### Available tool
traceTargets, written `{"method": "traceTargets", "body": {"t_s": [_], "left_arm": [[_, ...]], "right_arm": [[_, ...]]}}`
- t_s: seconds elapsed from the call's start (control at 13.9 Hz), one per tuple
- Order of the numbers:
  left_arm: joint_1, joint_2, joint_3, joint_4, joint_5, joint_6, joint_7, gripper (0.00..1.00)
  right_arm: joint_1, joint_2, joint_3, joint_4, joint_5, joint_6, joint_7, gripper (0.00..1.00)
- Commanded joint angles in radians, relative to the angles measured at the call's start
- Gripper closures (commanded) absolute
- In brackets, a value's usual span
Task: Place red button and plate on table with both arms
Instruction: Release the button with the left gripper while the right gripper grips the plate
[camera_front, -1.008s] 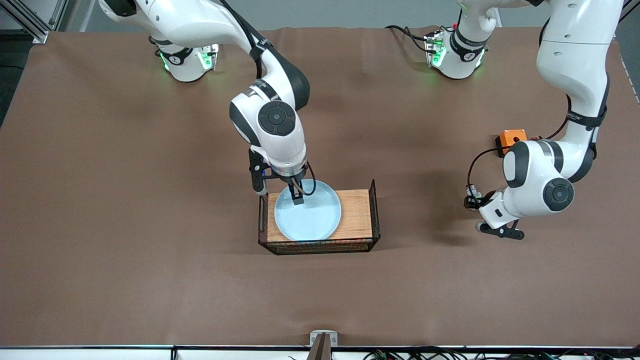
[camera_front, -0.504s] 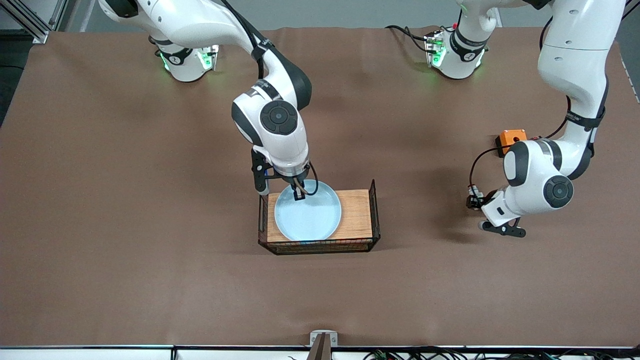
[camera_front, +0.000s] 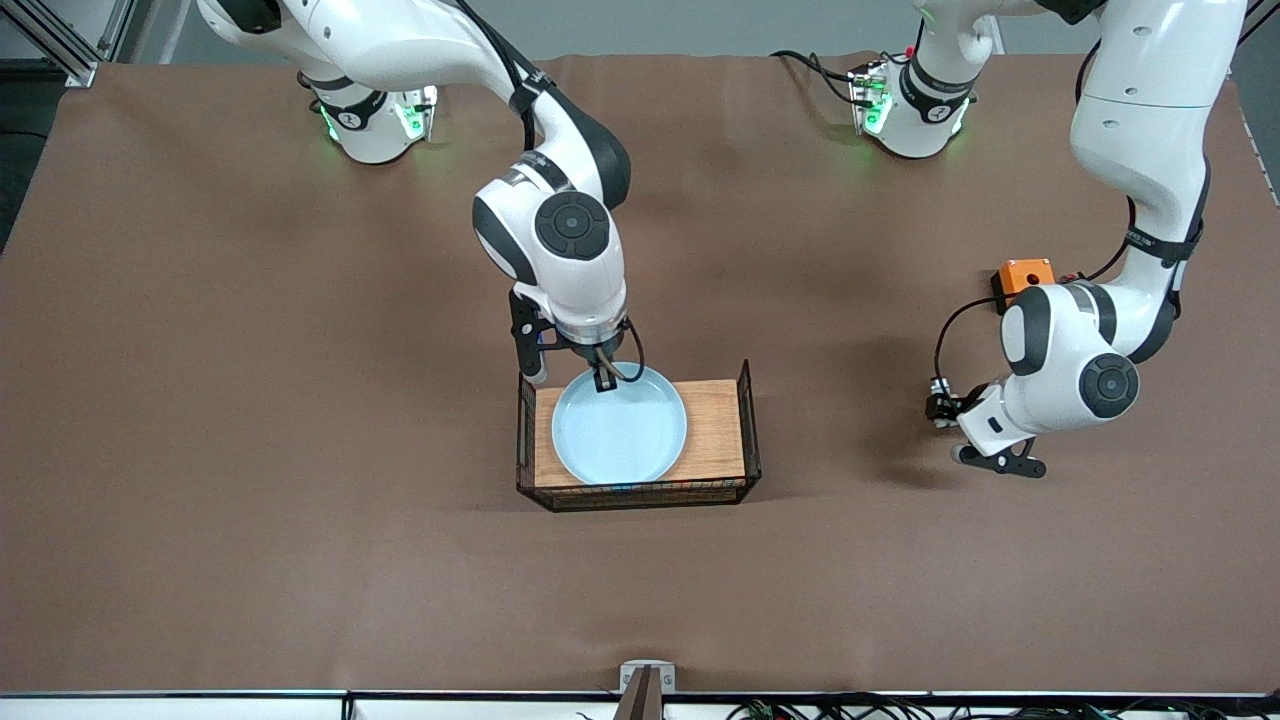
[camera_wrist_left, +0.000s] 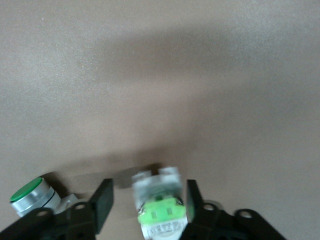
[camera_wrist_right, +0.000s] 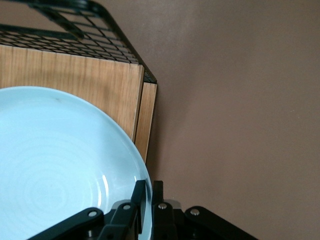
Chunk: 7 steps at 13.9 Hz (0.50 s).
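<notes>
Front view. The right tool (camera_front: 604, 380) sits at the rim of the plate (camera_front: 620, 432), on the edge nearest the robots' bases. The plate rests on a wooden board (camera_front: 712, 428) framed by black wire ends (camera_front: 748, 420), near the middle of the tabletop (camera_front: 250, 400). The left tool (camera_front: 950, 412) is low over the cloth toward the left arm's end of the tabletop, with a small part barely visible at its tip. An orange box (camera_front: 1024, 274) lies near it, closer to the bases.

Left wrist view. The red button (camera_wrist_left: 159, 207), a white-grey block with a green patch, sits between the two fingers (camera_wrist_left: 102, 205). One finger touches its side; a gap shows at the other, so the grasp looks released or releasing, with the part at or on the cloth. A second part with a green round cap (camera_wrist_left: 30, 194) lies just beside. The button reads as light, rigid plastic and prone to tipping, so its flat sides are the place to take hold.

Right wrist view. The fingers (camera_wrist_right: 141, 202) are pinched on the plate's raised rim, one inside and one outside. The plate looks glossy, stiff, likely ceramic: slippery, breakable, heavy for an edge pinch. Held at one point, it will want to sag or swing, so a slow lift clear of the wire seems wise.
</notes>
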<state>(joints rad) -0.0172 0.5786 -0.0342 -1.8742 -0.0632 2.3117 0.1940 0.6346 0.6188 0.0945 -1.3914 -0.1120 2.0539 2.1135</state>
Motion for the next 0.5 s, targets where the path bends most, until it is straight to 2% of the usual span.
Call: {"method": "traceTargets", "body": {"t_s": [0.0, 0.36, 0.43], "left_arm": [[0.0, -0.005, -0.001, 0.042, 0.003, -0.02, -0.048, 0.0], [-0.003, -0.121, -0.004, 0.105, 0.003, -0.184, -0.229, 0.0], [-0.003, -0.153, -0.024, 0.107, 0.003, -0.196, -0.307, 0.0]], "right_arm": [[0.0, 0.013, -0.005, 0.031, -0.038, 0.006, 0.02, 0.98], [0.002, -0.002, -0.002, 0.08, -0.035, -0.072, 0.017, 0.98], [0.002, -0.004, -0.001, 0.095, -0.034, -0.099, 0.016, 0.98]]}}
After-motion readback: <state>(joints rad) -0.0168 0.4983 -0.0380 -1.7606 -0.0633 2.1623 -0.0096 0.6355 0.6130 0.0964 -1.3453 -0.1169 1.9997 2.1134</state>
